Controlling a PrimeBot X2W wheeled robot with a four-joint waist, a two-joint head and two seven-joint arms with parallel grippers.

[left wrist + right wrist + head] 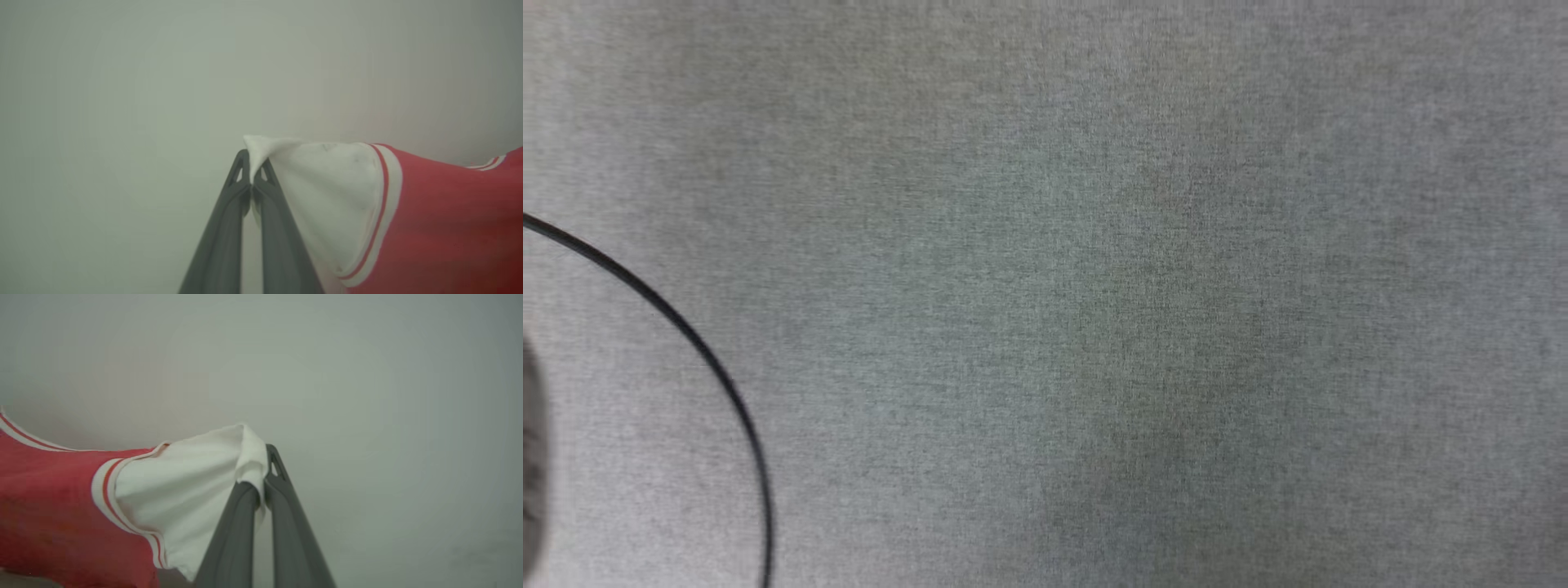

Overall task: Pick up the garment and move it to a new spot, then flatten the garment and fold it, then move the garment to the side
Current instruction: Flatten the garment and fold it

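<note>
The garment (441, 220) is a red jersey T-shirt with white sleeves and red-and-white striped trim. In the left wrist view my left gripper (251, 163) is shut on the tip of one white sleeve (327, 192), and the red body stretches away to the right. In the right wrist view my right gripper (261, 461) is shut on the other white sleeve (184, 477), with the garment (45, 506) running off to the left. The cloth hangs taut between the two grips above a blurred grey surface.
The head view looks down on a grey woven surface (1094, 286). A thin black cable (698, 343) curves across its lower left, and a dark blurred shape (531, 457) sits at the left edge.
</note>
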